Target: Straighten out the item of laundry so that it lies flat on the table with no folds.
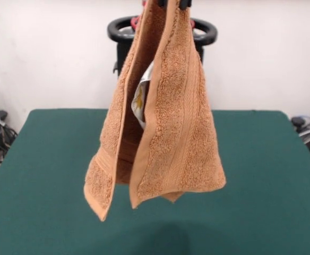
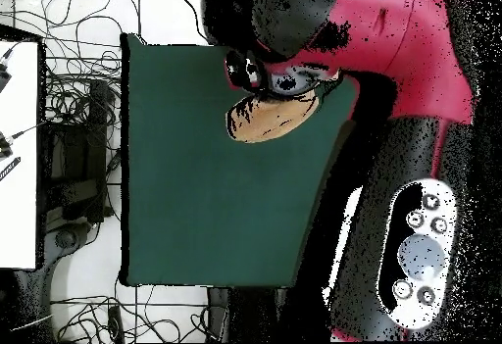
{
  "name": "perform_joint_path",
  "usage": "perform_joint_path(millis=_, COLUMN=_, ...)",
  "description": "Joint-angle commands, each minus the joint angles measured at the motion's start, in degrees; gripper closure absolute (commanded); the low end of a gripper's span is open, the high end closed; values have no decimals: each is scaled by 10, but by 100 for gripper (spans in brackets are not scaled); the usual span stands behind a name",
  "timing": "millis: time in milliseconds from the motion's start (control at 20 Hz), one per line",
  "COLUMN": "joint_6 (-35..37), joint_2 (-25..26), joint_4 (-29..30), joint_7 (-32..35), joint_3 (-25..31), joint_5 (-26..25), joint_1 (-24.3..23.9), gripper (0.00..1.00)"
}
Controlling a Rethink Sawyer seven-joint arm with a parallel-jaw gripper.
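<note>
Gripper: you see only its black tips (image 1: 174, 3) at the top edge of the front view, clamped on the cloth's top edge; overhead, the black gripper shows at the arm's end, just above the cloth
Cloth: the orange-tan washcloth (image 1: 165, 133) hangs from those tips, clear of the table, with its lowest corners in the air above the green surface
Cloth shape: you have it folded lengthwise into two hanging panels, a wider one on the right and a narrower one on the left, with a dark gap between them; border bands run down the right panel and across the lower part of the left one
Tag: a pale tag (image 1: 140, 101) shows in the gap between the panels, about halfway up
Shadow: a faint dark patch lies on the table under the cloth at the near edge of the front view
Table: the green top (image 1: 43, 175) fills the lower half of the front view; overhead you see it as a tall green rectangle (image 2: 206, 203)
Overhead cloth: only a small orange oval (image 2: 273, 120) shows, near the table's upper right, just below the arm's wrist
Arm: the red and black arm (image 2: 392, 56) crosses the upper right of the overhead view
Pedestal: the black base (image 1: 123, 37) stands behind the cloth at the far side
Surroundings: cables (image 2: 78, 95) lie on the floor left of the table overhead
</note>
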Motion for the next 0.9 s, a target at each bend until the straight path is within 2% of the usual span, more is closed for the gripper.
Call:
perform_joint_path(millis=50, joint_6=94, joint_2=98, joint_4=-161, joint_7=192, joint_3=10, joint_5=-5, joint_1=2, gripper=100)
perform_joint_path(millis=300, joint_6=118, joint_2=143, joint_4=-246, joint_7=200, joint_3=8, joint_5=-4, joint_1=5, gripper=100)
perform_joint_path(millis=350, joint_6=138, joint_2=166, joint_4=-289, joint_7=204, joint_3=10, joint_5=-4, joint_1=4, gripper=100)
perform_joint_path(millis=550, joint_6=152, joint_2=205, joint_4=-351, joint_7=216, joint_3=6, joint_5=-3, joint_1=8, gripper=100)
perform_joint_path(millis=900, joint_6=153, joint_2=243, joint_4=-407, joint_7=208, joint_3=6, joint_5=-5, joint_1=9, gripper=100)
